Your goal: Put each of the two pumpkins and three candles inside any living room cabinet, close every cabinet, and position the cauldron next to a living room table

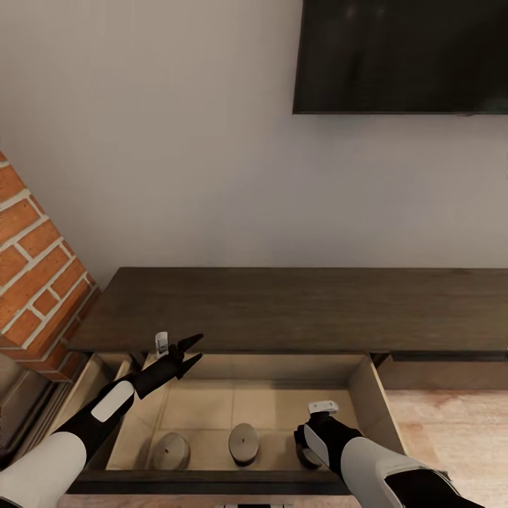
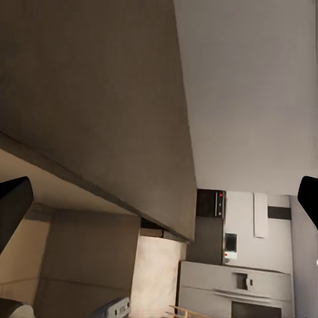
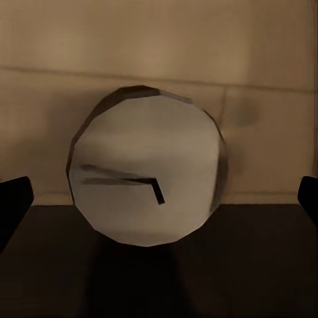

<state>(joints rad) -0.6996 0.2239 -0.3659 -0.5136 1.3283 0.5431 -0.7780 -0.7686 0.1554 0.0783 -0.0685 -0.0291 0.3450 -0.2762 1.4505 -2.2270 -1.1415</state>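
The dark brown cabinet (image 1: 296, 307) runs along the wall, and its pale beige drawer (image 1: 367, 395) is pulled out below me. Two grey-olive candles (image 1: 171, 450) (image 1: 243, 443) stand on the drawer floor. A third candle (image 1: 307, 458) is partly covered by my right gripper (image 1: 308, 446). The right wrist view looks straight down on that candle (image 3: 149, 175), with the open right gripper (image 3: 159, 205) spread wide to either side and not touching it. My left gripper (image 1: 190, 350) is open and empty over the drawer's back left corner. The pumpkins and the cauldron are out of view.
A black television (image 1: 402, 56) hangs on the white wall above the cabinet. A red brick column (image 1: 35, 261) stands close on the left. Light wood floor (image 1: 451, 423) lies to the right of the drawer. A distant kitchen with a fridge (image 2: 238, 285) appears in the left wrist view.
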